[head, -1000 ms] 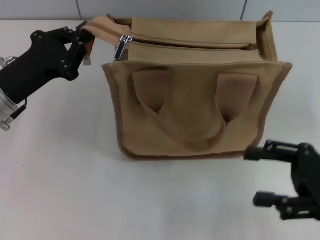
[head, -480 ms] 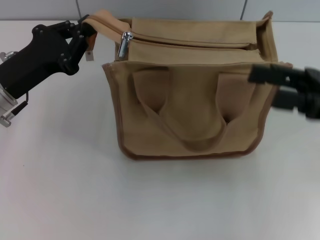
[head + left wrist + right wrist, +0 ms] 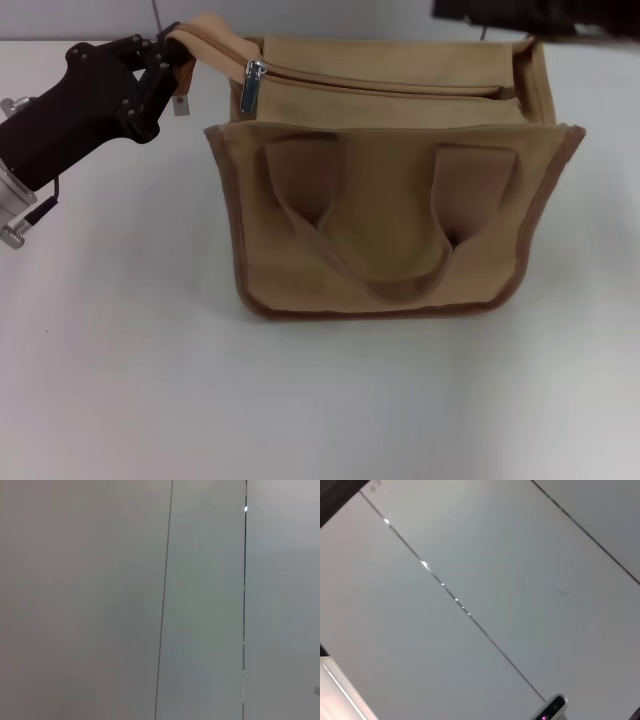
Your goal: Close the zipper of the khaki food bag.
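Note:
The khaki food bag [image 3: 390, 210] stands on the white table, its loop handle hanging down the front. The zipper [image 3: 400, 89] runs along its top, with the silver slider and pull tab [image 3: 252, 86] at the left end. My left gripper [image 3: 170, 60] is at the bag's upper left corner, shut on the khaki end tab of the zipper tape [image 3: 212, 34], holding it pulled out to the left. My right gripper [image 3: 525, 15] is a dark blur at the top edge of the head view, above the bag's far right corner. Neither wrist view shows the bag.
The white table [image 3: 300, 400] extends in front of and to both sides of the bag. A grey panelled wall [image 3: 165, 600] with thin seams stands behind it and fills both wrist views [image 3: 470, 605].
My right arm has swung up from the front right of the table, past the bag's right side, to above its far right corner. My left gripper has lifted the tab slightly.

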`<state>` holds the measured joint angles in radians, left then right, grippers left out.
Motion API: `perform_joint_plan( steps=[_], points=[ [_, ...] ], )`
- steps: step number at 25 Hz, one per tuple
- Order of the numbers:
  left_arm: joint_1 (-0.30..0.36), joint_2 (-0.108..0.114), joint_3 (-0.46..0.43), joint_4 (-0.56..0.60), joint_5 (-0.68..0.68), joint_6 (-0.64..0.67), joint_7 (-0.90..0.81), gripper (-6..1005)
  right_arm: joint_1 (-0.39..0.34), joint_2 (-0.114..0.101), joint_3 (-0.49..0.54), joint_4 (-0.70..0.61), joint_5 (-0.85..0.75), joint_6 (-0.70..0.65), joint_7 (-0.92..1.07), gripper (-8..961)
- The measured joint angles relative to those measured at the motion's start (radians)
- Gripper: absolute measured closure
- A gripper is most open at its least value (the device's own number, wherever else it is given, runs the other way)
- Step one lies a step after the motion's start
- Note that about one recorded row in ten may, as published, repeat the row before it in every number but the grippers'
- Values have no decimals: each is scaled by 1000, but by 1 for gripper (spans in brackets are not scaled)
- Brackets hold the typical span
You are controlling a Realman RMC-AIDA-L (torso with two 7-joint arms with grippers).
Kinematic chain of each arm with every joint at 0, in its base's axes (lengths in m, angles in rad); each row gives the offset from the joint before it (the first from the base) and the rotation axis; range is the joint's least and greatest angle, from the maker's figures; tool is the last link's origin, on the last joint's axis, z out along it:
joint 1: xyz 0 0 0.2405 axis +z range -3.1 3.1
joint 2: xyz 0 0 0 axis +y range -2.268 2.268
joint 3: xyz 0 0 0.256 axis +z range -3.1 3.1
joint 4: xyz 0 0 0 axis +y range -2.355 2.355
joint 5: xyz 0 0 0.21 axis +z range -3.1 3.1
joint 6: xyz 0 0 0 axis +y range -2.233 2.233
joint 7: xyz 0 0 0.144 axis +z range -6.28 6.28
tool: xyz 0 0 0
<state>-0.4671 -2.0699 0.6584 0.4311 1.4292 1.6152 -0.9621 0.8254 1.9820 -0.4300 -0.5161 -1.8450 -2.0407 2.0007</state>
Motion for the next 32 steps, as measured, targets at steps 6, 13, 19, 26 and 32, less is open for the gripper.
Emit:
perform_joint_plan(
  steps=[6,13,19,26,32],
  points=[
    [-5,0,-3,6,-4,-3,-10,978,66,1,-110,-38,-3,143,82,188],
    [-7,0,-5,4,-34,-5,-11,978,128,5,-296,-64,-6,294,192,188],
    [-7,0,2,4,-37,-6,-11,978,161,8,-397,-68,-8,364,253,188],
    [-14,0,4,0,-38,-6,-16,978,176,18,-452,-75,-8,425,274,188],
    [-15,-3,5,-1,-38,-6,-24,978,181,29,-486,-72,-8,464,277,188]
  ],
)
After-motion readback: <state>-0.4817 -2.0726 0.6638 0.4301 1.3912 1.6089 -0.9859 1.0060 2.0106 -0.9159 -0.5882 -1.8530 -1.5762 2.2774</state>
